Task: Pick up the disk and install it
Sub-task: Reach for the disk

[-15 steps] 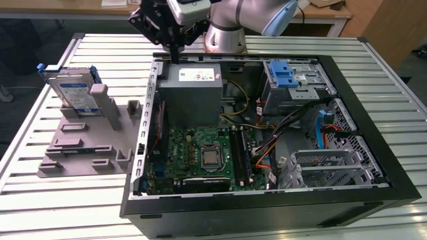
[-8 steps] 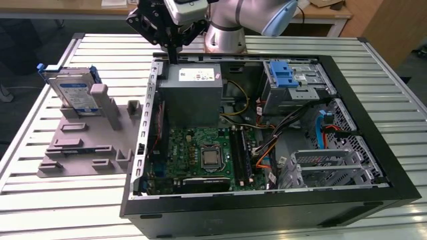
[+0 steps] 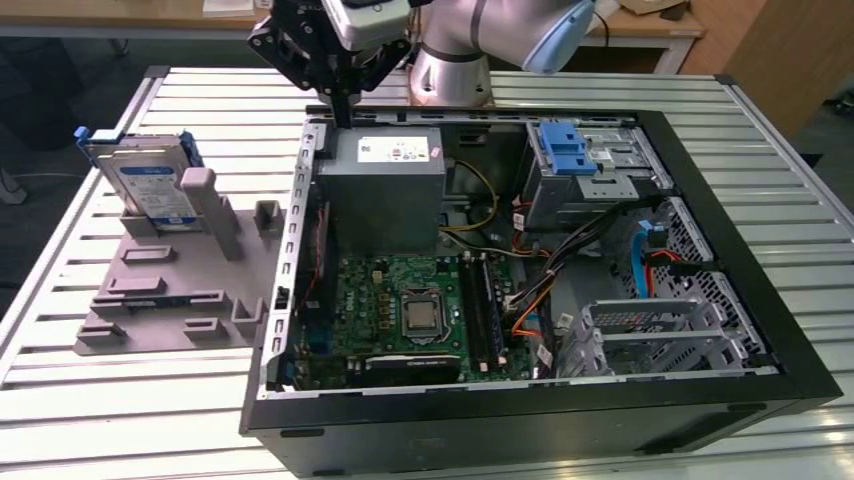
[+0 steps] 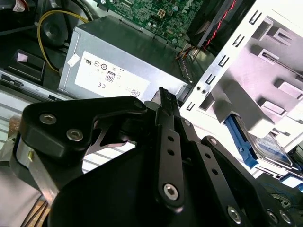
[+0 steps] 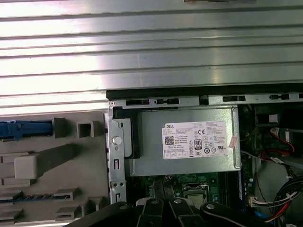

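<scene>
Metal slatted table point(image 3: 134, 420) holds case point(image 3: 534, 425), fixture point(image 3: 160, 290) and disk point(image 3: 144, 185).

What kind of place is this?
Probably a robotics lab workbench: a robot arm reaches over an open computer case on a slatted metal table, with the disk in a grey fixture beside it.

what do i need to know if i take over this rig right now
Gripper: shut, holding nothing, above the far rim of the computer case, by the power supply.
Disk: standing on edge in the grey fixture, on the exterior view's left of the case, apart from the gripper.
Done: nothing that shows; the disk is not picked up.
To do: pick-up and install. The drive bay with the blue latch sits in the case's far corner, on the exterior view's right.
</scene>
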Motion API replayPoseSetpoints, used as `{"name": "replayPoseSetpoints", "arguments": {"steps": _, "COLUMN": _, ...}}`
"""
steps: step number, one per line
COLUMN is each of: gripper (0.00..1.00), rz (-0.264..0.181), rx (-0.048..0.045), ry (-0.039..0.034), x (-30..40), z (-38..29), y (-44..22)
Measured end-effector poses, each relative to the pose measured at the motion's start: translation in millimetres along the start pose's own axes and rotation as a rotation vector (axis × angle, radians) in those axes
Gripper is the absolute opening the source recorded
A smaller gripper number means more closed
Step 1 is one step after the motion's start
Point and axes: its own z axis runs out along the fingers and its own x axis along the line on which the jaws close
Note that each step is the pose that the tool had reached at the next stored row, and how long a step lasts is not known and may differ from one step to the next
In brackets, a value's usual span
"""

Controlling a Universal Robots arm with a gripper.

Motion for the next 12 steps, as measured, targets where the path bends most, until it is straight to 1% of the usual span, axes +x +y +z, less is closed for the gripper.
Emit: {"name": "replayPoseSetpoints", "arguments": {"steps": 12, "gripper": 0.11, "rz": 0.0, "rx": 0.0001, "ry": 0.0, "x": 6.7, "z": 0.2, "y": -0.4}}
